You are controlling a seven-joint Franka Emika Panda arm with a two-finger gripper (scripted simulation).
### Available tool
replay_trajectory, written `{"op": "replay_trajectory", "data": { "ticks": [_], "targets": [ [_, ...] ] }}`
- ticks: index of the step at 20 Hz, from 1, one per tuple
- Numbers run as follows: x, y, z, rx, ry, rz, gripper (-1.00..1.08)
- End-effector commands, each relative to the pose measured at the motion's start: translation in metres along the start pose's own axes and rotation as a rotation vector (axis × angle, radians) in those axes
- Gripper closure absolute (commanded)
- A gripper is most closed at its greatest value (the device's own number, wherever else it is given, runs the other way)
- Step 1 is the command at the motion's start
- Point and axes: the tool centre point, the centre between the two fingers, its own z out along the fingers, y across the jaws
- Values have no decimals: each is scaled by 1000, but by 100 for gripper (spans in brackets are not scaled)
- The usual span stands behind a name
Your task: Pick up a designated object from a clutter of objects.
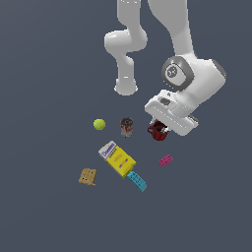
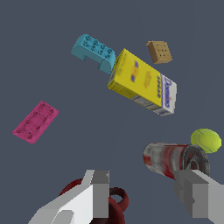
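Dark red mug (image 1: 157,131) with side handle and dark inside, upright on the dark grey tabletop (image 1: 44,74), right of the small brownish can with dark lid (image 1: 126,126) in the exterior view, directly beneath the white gripper (image 1: 162,127). In the wrist view, grey fingers (image 2: 99,192) spread wide, one over the mug (image 2: 114,205) near its handle, the other beside the can (image 2: 173,159); nothing gripped, contact with the mug impossible to tell. Yellow-green ball (image 1: 99,124) beyond the can; yellow-and-white box (image 1: 117,158), cyan brick (image 1: 137,180), magenta brick (image 1: 166,160) and tan cracker-like square (image 1: 87,176) nearer the camera, apart from the mug. Open tabletop on the exterior view's right of the mug.
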Motion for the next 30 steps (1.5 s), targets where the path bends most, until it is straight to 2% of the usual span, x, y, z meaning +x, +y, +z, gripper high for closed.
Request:
{"op": "replay_trajectory", "data": {
  "ticks": [1, 9, 18, 30],
  "targets": [
    [-8, -9, 2, -5, 21, 20, -20],
    [-35, -36, 7, -9, 89, 79, -20],
    [-68, -64, 12, 10, 159, 140, -20],
    [-93, -82, 16, 37, 204, 181, -20]
  ]
}}
